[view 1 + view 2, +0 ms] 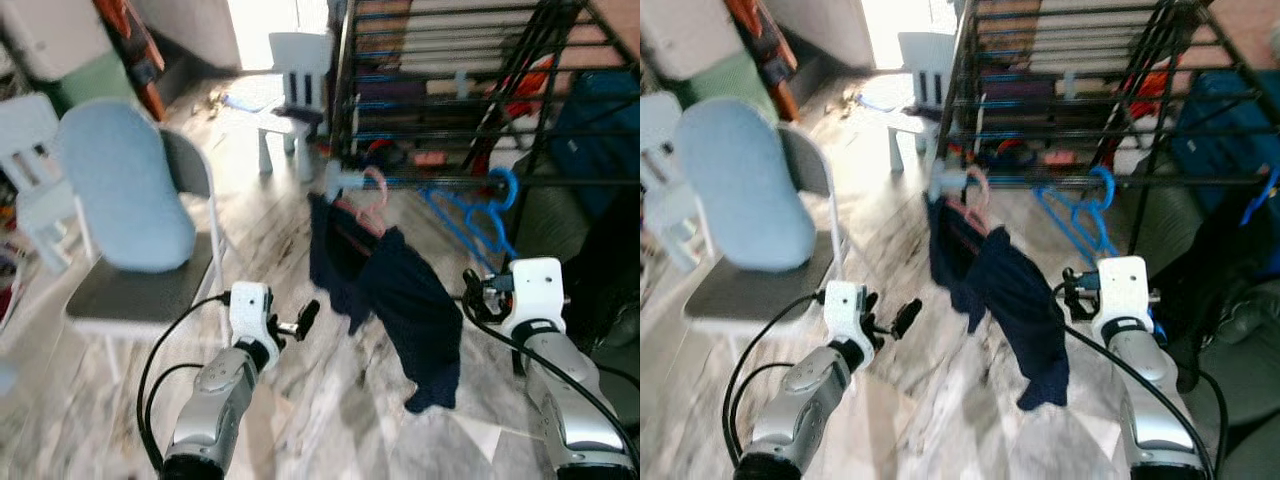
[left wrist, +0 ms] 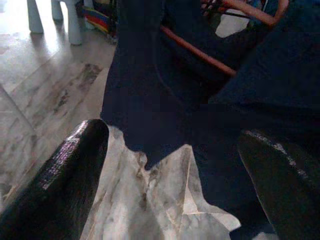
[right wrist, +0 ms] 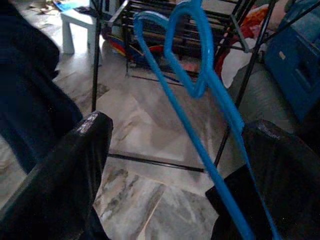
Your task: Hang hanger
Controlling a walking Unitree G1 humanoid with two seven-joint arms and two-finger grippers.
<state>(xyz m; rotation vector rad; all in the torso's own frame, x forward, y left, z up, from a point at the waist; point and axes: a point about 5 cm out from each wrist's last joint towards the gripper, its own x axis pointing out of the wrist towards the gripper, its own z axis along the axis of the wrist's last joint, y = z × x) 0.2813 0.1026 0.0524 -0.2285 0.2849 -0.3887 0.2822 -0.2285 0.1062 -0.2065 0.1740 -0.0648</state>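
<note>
Pink hanger (image 1: 372,200) with a dark navy garment (image 1: 395,295) draped on it is hooked on the low front bar of the black drying rack (image 1: 440,120); judging by that, hanging is about done or needs only a check. Blue hanger (image 1: 478,215) sits on the same bar just beside it, empty. Left gripper (image 2: 175,165) is near the garment's lower edge, jaws wide, nothing between them; cloth hangs just beyond the fingers (image 2: 65,170). Right gripper (image 3: 175,170) has jaws wide too, with the blue hanger's wire running across the gap, not pinched as far as can be told. To do the step well: make sure the pink hook sits fully over the bar, keep both grippers spread, and pull back without catching cloth or the blue wire. In the way: the blue hanger so near the right fingers could snag and get dragged off. Grey folding chair with a pale blue cushion (image 1: 125,185) stands at the left, a small white chair (image 1: 295,75) further back, marble floor (image 1: 300,400) below, clutter under the rack.
</note>
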